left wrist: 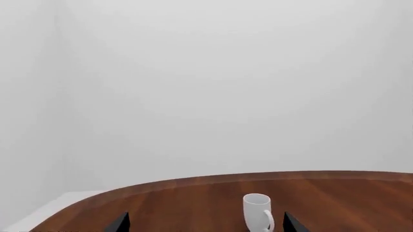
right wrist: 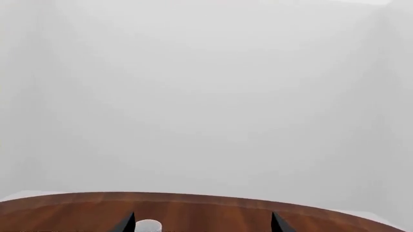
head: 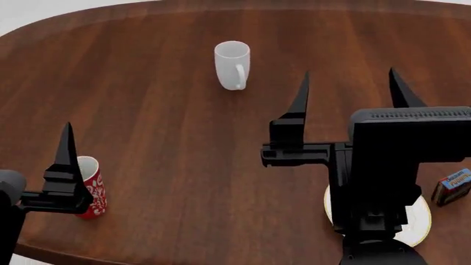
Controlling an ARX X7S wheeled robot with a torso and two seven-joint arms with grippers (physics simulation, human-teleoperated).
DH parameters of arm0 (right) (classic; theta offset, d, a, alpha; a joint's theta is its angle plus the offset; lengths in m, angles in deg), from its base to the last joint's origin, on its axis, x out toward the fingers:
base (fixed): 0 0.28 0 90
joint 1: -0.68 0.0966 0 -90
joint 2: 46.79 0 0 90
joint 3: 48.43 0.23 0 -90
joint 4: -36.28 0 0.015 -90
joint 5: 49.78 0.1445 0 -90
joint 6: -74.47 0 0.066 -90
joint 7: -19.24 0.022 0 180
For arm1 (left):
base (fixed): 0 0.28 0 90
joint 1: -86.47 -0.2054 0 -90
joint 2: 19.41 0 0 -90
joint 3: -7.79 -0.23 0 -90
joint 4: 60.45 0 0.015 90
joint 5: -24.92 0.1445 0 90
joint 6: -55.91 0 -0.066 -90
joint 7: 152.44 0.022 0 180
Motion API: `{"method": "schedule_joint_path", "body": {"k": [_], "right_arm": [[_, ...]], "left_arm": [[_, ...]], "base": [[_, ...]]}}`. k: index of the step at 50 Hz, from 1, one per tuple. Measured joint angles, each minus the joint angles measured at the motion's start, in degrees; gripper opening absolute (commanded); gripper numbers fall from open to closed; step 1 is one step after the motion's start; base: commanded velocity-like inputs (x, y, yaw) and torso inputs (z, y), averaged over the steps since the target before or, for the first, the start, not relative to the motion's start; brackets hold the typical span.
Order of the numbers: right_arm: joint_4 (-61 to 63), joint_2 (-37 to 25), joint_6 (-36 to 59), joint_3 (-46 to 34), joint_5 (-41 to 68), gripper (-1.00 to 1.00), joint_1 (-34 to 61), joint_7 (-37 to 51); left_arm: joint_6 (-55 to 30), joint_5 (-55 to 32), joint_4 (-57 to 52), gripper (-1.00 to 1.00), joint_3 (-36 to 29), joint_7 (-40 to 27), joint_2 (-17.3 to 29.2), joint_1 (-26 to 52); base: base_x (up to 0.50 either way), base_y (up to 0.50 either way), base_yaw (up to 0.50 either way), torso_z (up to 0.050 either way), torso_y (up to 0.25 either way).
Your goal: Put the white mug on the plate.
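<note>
Head view, read left to right. Left claw [head: 66, 160] sits at the near left edge of the worktop [head: 162, 138]; only one finger shows here. In the left wrist view both its finger tips appear at the frame's lower edge, well apart, so this claw is wide and empty. Red mug [head: 92, 187] stands upright just beside it, partly hidden behind the finger; not a task item.

White mug [head: 233, 65] stands upright toward the far middle of the worktop, opening up, loop handle turned toward the robot. Nothing touches it. Left wrist view shows the same mug [left wrist: 257, 211] ahead of the claw, between the two tips but farther out.

Right claw [head: 349, 94] hovers right of centre, fingers spread wide, nothing between them. It is nearer the mug than the left claw, but not yet at it.

Plate [head: 419, 221] lies near the right front edge, mostly covered by the right arm's body; only its rim arcs show. Blue box [head: 450, 186] lies just right of the plate.

Judgement: step in hand is the approach, with no grasp made. Next move calls for carrying an open claw out to the mug, bracketing its body clear of the handle, then closing.
</note>
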Motion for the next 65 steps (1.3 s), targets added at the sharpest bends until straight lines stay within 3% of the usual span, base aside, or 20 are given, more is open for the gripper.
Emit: {"method": "schedule_joint_path", "body": {"k": [40,65], "right_arm": [[-1.2,-0.5,-0.9,0.1,1.9,1.00,-0.1,0.6],[-1.2,-0.9,-1.1,0.9,3.4,1.00,-0.6,1.1]], "left_arm": [[0.9,-0.8,1.0,1.00,-0.8,-0.9,1.0,0.1],[1.3,-0.4,0.6,1.00,-2.1,-1.9,1.7,0.3]], "base": [[0.00,0.11,0.00,0.000,0.000],[0.00,0.00,0.00,0.000,-0.219]]}}
